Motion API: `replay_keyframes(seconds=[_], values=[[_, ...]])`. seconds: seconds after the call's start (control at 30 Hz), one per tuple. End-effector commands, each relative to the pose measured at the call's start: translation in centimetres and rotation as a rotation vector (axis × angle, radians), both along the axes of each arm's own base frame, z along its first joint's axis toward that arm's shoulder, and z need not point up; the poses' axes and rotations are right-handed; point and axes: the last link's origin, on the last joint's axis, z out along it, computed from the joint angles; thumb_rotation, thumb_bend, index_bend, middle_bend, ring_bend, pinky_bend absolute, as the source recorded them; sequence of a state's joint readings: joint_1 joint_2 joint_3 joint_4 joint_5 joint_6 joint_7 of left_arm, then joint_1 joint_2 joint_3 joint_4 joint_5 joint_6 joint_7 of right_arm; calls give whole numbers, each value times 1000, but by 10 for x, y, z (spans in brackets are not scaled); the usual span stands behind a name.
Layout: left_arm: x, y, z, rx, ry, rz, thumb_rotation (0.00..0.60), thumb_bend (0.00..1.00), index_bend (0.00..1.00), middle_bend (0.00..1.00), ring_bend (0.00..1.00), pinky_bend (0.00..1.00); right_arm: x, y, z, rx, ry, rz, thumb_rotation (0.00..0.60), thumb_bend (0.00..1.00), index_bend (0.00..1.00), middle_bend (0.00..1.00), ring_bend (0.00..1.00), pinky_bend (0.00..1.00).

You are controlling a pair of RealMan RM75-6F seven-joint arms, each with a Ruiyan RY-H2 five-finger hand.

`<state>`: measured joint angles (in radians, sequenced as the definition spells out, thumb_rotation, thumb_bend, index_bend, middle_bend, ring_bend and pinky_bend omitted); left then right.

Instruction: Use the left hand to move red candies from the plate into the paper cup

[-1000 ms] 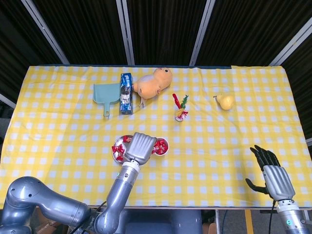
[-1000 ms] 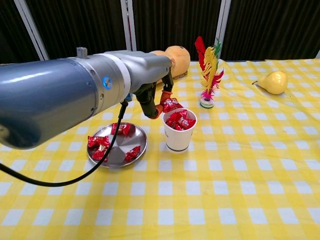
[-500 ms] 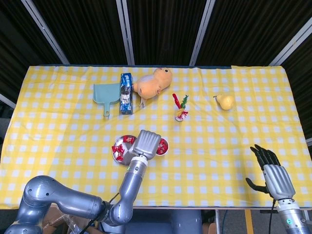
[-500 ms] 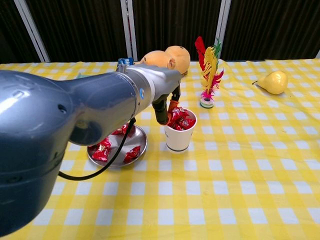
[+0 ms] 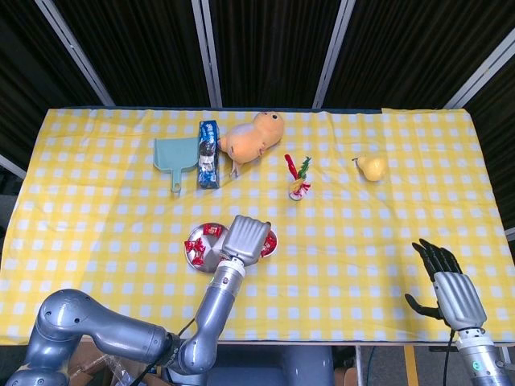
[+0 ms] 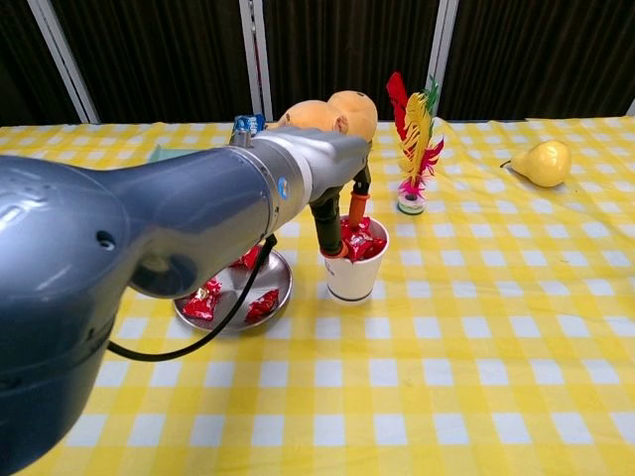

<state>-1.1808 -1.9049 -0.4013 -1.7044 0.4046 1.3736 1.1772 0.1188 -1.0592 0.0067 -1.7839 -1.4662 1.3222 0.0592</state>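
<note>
Visibility is limited at the point of work. From above, the left robot hand (image 5: 245, 238) shows only its back, which covers most of the paper cup (image 6: 355, 271) and the right part of the plate (image 5: 195, 255). From chest height, the left arm fills much of the frame and hides the rear of the plate. Two fingers (image 6: 328, 230) reach down over the cup's mouth, their tips at the heaped red candies (image 6: 361, 241) inside it. Whether a candy is pinched between them cannot be told; the palm and remaining fingers are out of sight in both views.

More red candies lie on the plate, which sits just left of the cup on the yellow checked counter (image 5: 96, 225).

The right robot hand (image 5: 445, 283) rests near the front right corner of the counter, released, fingers apart and holding nothing; it is outside the chest view.

Further back stand a feather shuttlecock (image 6: 414, 139), a yellow pear (image 6: 541, 162), an orange plush toy (image 5: 251, 138), a blue packet (image 5: 208, 153) and a pale blue dustpan (image 5: 176, 156). The packet's print is too small to read.
</note>
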Motion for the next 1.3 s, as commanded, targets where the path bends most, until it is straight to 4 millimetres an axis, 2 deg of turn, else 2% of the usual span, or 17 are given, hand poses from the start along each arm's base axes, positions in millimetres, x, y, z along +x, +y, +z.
replay_keyframes(seconds=[0.03, 0.3, 0.4, 0.5, 0.6, 0.7, 0.77, 0.9, 0.93, 1.0, 1.13, 1.23, 1.3], values=[[2, 0, 7, 15, -42, -16, 600, 313, 433, 1000, 1000, 1000, 0, 0, 0, -1, 0, 0, 600, 342, 0, 0, 0, 0], [3, -2, 24, 40, -107, -40, 600, 313, 414, 1000, 998, 1000, 0, 1, 0, -4, 3, 1, 600, 341, 0, 0, 0, 0], [2, -4, 36, 61, -147, -50, 600, 312, 398, 972, 964, 998, 0, 1, 1, -5, 5, 2, 600, 341, 0, 0, 0, 0], [-3, -7, 53, 105, -196, -67, 600, 310, 357, 857, 869, 953, -1, 1, 1, -4, 6, 1, 600, 341, 0, 0, 0, 0], [-20, -16, 78, 164, -237, -81, 600, 306, 314, 716, 771, 880, -1, 1, 2, -7, 9, 6, 600, 341, 0, 0, 0, 0], [-57, -32, 111, 240, -258, -81, 600, 305, 267, 564, 643, 740, 0, 1, 1, -14, 21, 27, 600, 341, 0, 0, 0, 0], [-84, -43, 128, 274, -255, -71, 600, 296, 174, 418, 502, 613, 0, 1, 1, -19, 31, 37, 600, 341, 0, 0, 0, 0], [-156, -70, 164, 345, -152, -41, 600, 250, 44, 193, 288, 432, 1, 1, 0, -34, 69, 68, 600, 341, 0, 0, 0, 0], [-168, -75, 169, 352, -139, -35, 600, 231, 17, 126, 217, 378, 1, 2, -1, -38, 73, 73, 600, 341, 0, 0, 0, 0], [-200, -88, 184, 368, -106, -5, 600, 205, 1, 57, 142, 315, 1, 2, 0, -54, 102, 91, 600, 341, 0, 0, 0, 0], [-245, -112, 203, 379, -76, 31, 600, 185, 0, 0, 14, 172, 2, 3, 0, -94, 155, 137, 600, 341, 0, 0, 0, 0], [-272, -128, 214, 405, -45, 22, 600, 170, 0, 0, 0, 49, 4, 5, -2, -117, 185, 172, 600, 341, 0, 0, 0, 0], [-286, -136, 218, 420, -32, 12, 600, 166, 0, 0, 0, 22, 3, 6, -4, -123, 204, 184, 600, 341, 0, 0, 0, 0]])
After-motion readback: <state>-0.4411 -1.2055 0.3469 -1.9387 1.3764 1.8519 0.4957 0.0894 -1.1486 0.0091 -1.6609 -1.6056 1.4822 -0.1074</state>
